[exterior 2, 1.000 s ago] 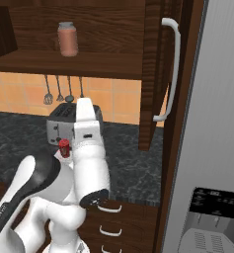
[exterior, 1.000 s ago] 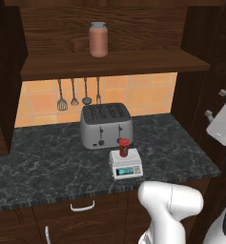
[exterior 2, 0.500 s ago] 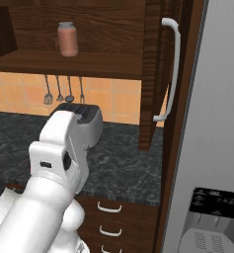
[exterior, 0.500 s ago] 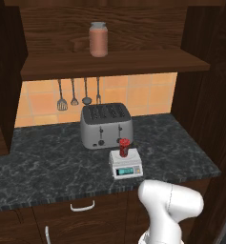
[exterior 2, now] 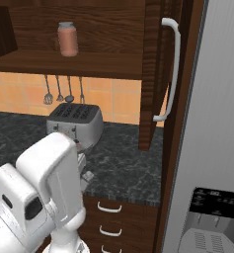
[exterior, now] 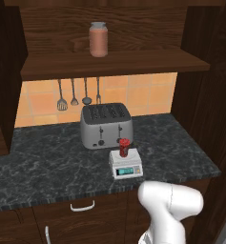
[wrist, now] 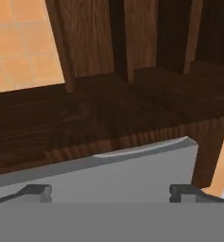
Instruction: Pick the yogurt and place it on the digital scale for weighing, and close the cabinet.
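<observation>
Yogurt (exterior: 124,147) upright on digital scale (exterior: 126,165)

The yogurt (exterior: 124,147), a small red cup with a dark band, stands upright on the top plate of the scale (exterior: 126,166). The scale is a small white square box (its blue-green display faces front) sitting on the counter just in front of the toaster (exterior: 106,125). The cabinet (exterior: 109,62), dark brown wood, hangs above the toaster with its shelf exposed; its door (exterior 2: 160,69) stands open, bearing a long silver bar handle.
</observation>
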Controlling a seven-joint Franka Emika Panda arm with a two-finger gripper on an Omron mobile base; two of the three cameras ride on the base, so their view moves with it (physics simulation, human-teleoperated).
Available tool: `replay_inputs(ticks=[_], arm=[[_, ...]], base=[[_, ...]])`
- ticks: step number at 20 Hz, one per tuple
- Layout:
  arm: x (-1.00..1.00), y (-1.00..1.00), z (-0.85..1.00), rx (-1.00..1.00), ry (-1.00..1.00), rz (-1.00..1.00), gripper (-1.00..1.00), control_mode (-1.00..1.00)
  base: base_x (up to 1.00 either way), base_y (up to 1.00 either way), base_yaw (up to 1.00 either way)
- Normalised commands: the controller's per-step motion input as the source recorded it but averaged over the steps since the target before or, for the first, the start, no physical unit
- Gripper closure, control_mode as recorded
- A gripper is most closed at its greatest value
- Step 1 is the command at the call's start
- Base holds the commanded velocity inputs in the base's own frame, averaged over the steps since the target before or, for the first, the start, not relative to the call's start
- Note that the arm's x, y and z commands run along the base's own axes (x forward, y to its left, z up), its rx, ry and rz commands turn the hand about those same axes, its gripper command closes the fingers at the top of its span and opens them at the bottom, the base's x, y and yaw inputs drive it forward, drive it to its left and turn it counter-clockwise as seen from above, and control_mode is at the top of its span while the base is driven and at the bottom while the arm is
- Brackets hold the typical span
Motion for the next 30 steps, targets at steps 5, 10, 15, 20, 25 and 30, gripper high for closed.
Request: replay_inputs(ticks=[5, 10, 15, 20, 25, 30], arm=[[0.24, -0.92, 0.0, 0.33, -0.15, 0.19, -1.0, -1.0], [0.79, -0.45, -0.03, 0.09, -0.01, 0.21, -1.0, -1.0], [0.47, -0.25, -0.14, 0.0, -0.08, 0.19, -1.0, -1.0], [0.49, -0.14, -0.27, 0.0, -0.17, 0.18, -1.0, -1.0], [0.14, -0.5, -0.05, 0.0, -0.27, 0.14, -1.0, -1.0], [0.38, -0.08, 0.0, 0.0, -0.22, 0.17, -1.0, -1.0]], base=[[0.0, 0.0, 0.0], [0.0, 0.0, 0.0], [0.0, 0.0, 0.0], [0.0, 0.0, 0.0], [0.0, 0.0, 0.0], [0.0, 0.0, 0.0]])
